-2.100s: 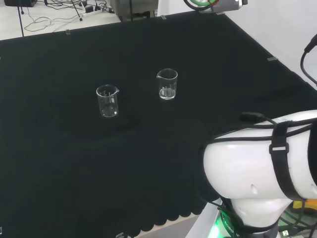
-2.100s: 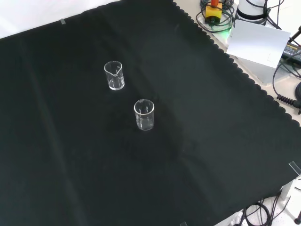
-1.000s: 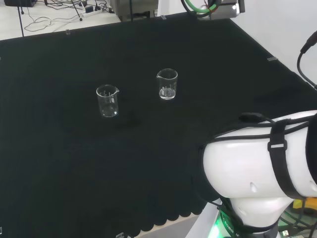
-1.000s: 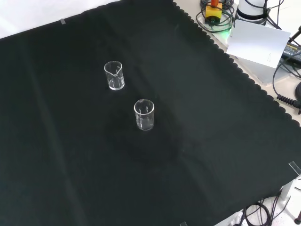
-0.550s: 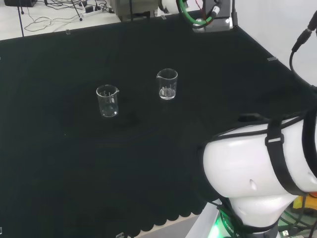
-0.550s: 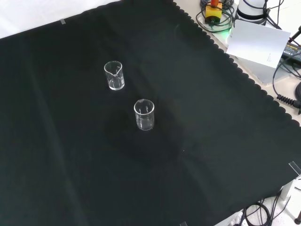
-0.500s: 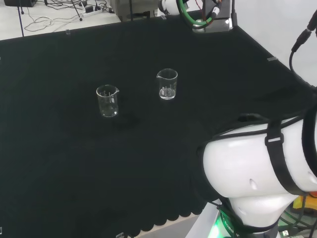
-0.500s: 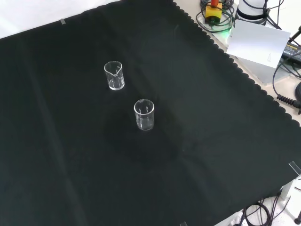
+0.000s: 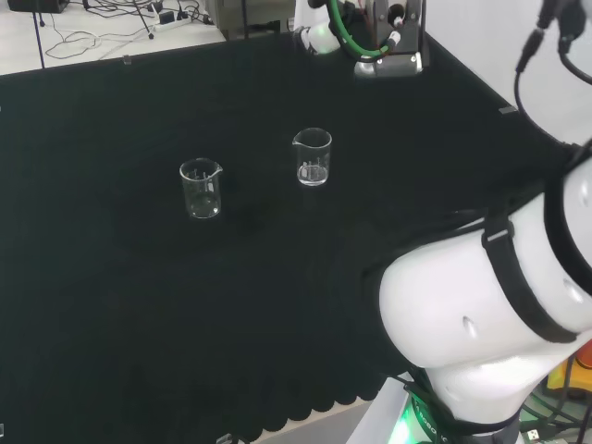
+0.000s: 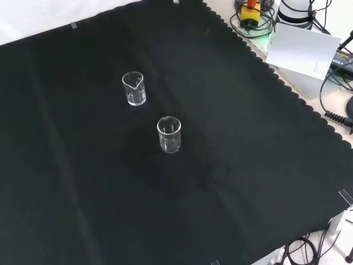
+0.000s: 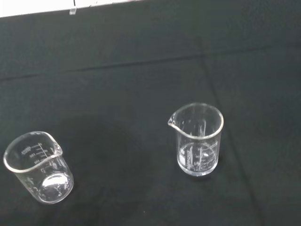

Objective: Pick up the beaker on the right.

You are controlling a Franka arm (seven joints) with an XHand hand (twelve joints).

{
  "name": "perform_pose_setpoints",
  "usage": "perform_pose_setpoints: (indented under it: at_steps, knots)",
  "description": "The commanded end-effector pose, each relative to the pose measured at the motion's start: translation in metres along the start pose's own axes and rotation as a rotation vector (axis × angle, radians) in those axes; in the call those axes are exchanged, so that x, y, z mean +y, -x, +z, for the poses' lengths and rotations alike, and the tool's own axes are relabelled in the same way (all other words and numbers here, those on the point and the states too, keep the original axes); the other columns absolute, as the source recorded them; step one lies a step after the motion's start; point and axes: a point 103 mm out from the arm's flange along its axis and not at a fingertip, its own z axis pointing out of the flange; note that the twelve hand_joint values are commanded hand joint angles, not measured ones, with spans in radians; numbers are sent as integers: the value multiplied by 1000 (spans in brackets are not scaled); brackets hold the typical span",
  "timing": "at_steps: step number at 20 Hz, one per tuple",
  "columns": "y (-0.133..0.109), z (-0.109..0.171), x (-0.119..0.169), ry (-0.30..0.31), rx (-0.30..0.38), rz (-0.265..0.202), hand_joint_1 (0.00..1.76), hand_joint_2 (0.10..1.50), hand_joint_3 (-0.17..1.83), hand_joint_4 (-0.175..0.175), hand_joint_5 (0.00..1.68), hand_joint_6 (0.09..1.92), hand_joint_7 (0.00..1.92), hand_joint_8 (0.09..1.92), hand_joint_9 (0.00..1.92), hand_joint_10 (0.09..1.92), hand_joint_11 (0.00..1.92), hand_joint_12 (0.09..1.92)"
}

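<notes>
Two empty clear glass beakers stand upright on the black cloth, apart from each other. In the head view one beaker (image 9: 201,189) is at the left and the other beaker (image 9: 313,157) is to its right and a little farther off. The front view has the first beaker (image 10: 169,134) nearer and the second beaker (image 10: 134,88) higher up. Both beakers (image 11: 196,139) (image 11: 40,167) appear close in the wrist view, each with a pouring lip. The arm's end (image 9: 384,37), with a green cable, hangs high over the cloth's far side, well away from both beakers.
The arm's big white link (image 9: 490,314) stands at the head view's lower right. Beyond the cloth's scalloped edge in the front view lie cables, a white box (image 10: 300,52) and a yellow and red device (image 10: 251,11). Bare black cloth surrounds the beakers.
The arm's end has come down and leftward into the head view's top. The big white link has swung. Neither beaker has moved.
</notes>
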Motion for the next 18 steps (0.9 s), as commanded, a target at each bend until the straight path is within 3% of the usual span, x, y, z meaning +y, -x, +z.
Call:
perform_pose_setpoints:
  at_steps: [1, 18]
  knots:
    - [30, 44, 71, -15, 61, -23, 552, 980, 317, -31, 390, 87, 175, 576, 322, 660, 0, 1364]
    - [64, 119, 100, -68, 145, -13, 584, 898, 337, -35, 420, 87, 220, 606, 378, 680, 32, 1406]
